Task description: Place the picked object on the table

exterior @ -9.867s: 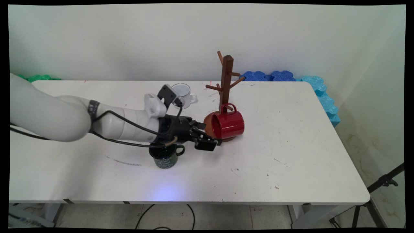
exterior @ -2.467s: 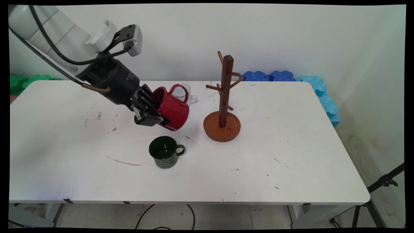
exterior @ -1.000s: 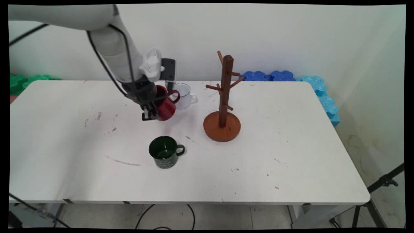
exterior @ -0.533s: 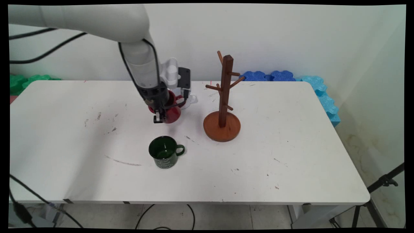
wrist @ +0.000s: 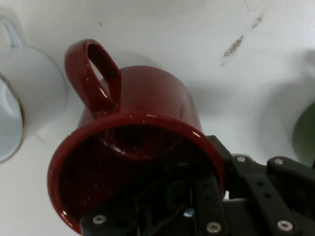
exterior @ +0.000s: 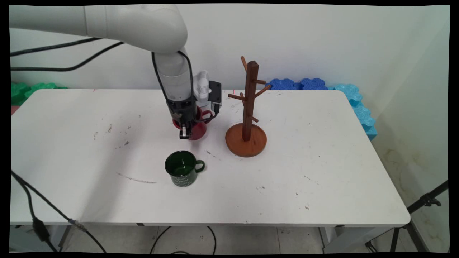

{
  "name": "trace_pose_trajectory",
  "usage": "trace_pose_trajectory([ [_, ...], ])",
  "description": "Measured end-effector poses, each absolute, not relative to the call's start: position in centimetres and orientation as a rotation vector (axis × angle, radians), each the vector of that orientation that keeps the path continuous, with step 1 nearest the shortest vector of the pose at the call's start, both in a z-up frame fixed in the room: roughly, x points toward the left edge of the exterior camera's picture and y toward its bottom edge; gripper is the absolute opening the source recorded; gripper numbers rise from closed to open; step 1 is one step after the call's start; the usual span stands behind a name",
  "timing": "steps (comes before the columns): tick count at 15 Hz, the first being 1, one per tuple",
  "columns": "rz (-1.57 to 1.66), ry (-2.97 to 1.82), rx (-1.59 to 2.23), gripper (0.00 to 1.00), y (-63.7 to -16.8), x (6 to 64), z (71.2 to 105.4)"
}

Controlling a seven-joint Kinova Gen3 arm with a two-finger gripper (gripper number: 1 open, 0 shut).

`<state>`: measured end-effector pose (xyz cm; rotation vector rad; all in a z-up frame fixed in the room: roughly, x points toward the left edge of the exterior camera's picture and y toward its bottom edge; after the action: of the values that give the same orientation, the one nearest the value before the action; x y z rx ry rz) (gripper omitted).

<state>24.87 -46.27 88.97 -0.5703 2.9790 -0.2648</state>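
1. nearest the table's front edge, the dark green mug [exterior: 182, 172] stands upright on the white table [exterior: 322, 172], handle to the right, well clear of the arm. in the hand view only a green sliver [wrist: 306, 132] of it shows at the right edge.

2. behind it, the black gripper [exterior: 184, 133] points straight down and is clamped on the rim of the red mug [exterior: 195, 128]. the hand view shows one finger inside the red mug [wrist: 133, 157] and the other outside its wall, so the wall is pinched between them.

3. the red mug sits upright, mouth up, very low over the table or just touching it; i cannot tell which. its handle points toward the right and back.

4. to do this well, i would judge the mug should stay level and go down slowly, so the base meets the table flat rather than on one edge.

5. the pinch is on one side of the rim only, so the mug could tip or swing if the hand moves sideways.

6. just behind the red mug is the white enamel mug [wrist: 19, 108], mostly hidden by the arm in the main view. the two are close, so any drift backwards risks a knock.

7. to the right, the wooden mug tree [exterior: 249, 111] stands apart on its round base, pegs bare.

8. farthest back, blue foam pieces [exterior: 297, 84] and green ones [exterior: 32, 87] lie along the wall.
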Motion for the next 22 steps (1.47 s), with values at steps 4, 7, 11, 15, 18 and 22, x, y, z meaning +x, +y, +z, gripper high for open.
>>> trace_pose_trajectory([
  [4,-0.244,2.979,-0.562,0.00,-46.9,24.5,88.3],
  [7,-0.229,2.979,-0.556,0.00,-47.3,24.2,87.9],
  [11,-0.215,2.981,-0.551,0.00,-47.5,23.9,87.6],
  [15,-0.200,2.984,-0.546,0.00,-47.6,23.8,87.3],
  [18,-0.192,2.985,-0.543,0.00,-47.7,23.7,87.0],
  [22,-0.184,2.988,-0.539,0.00,-47.7,23.6,86.8],
])
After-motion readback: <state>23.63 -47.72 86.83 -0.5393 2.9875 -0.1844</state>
